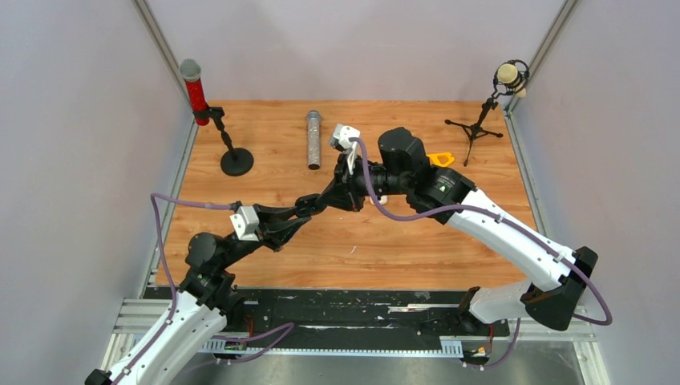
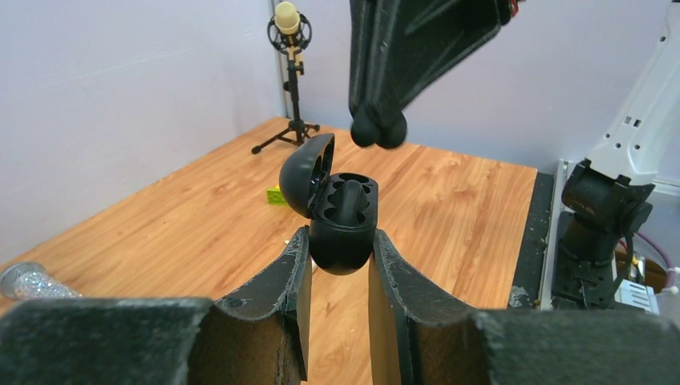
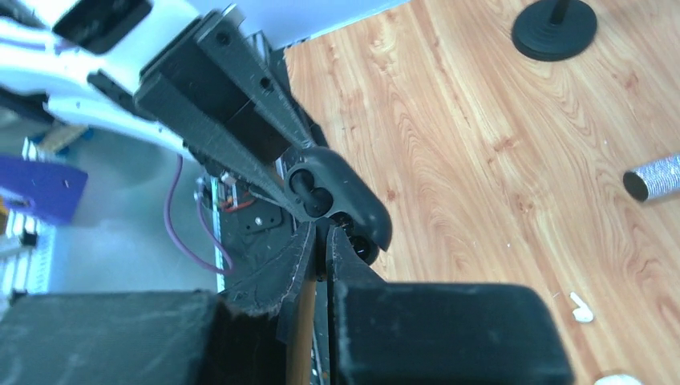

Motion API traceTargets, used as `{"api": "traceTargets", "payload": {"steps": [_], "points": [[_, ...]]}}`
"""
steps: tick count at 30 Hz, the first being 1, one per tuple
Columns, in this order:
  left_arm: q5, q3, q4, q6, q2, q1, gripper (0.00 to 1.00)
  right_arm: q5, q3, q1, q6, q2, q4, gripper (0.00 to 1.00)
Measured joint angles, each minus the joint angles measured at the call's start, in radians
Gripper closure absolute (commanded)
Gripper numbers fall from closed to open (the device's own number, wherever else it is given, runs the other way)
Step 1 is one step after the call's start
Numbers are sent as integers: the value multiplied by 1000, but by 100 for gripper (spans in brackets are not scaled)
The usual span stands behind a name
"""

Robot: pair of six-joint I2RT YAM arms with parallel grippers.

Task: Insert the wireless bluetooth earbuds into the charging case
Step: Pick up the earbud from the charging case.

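I hold the open charging case [image 2: 345, 210] clamped in the left end effector [image 2: 340, 241]; the right end effector [image 2: 378, 128], pinched together at 12 o'clock, risks clipping the lid [image 2: 309, 172] if off-centre.

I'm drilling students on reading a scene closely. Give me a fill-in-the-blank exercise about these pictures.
1. The lid of the black rounded plastic charging case stands ___.
2. The left gripper is clamped on that ___.
3. The right gripper, pinching a small rounded black earbud, hangs ___ the case.
4. The microphone on the round black base has a ___ body.
Missing words: open; case; above; red.
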Motion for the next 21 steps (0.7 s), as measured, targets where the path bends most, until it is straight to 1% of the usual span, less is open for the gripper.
{"api": "traceTargets", "payload": {"steps": [10,15,21], "points": [[-23,0,-10,18,0,0,100,124,10,-42,297,-11,19,100],[-23,0,-10,18,-1,0,100,149,-19,-41,347,-28,45,100],[-28,0,-10,18,-9,0,100,148,-72,-41,341,-80,102,100]]}}
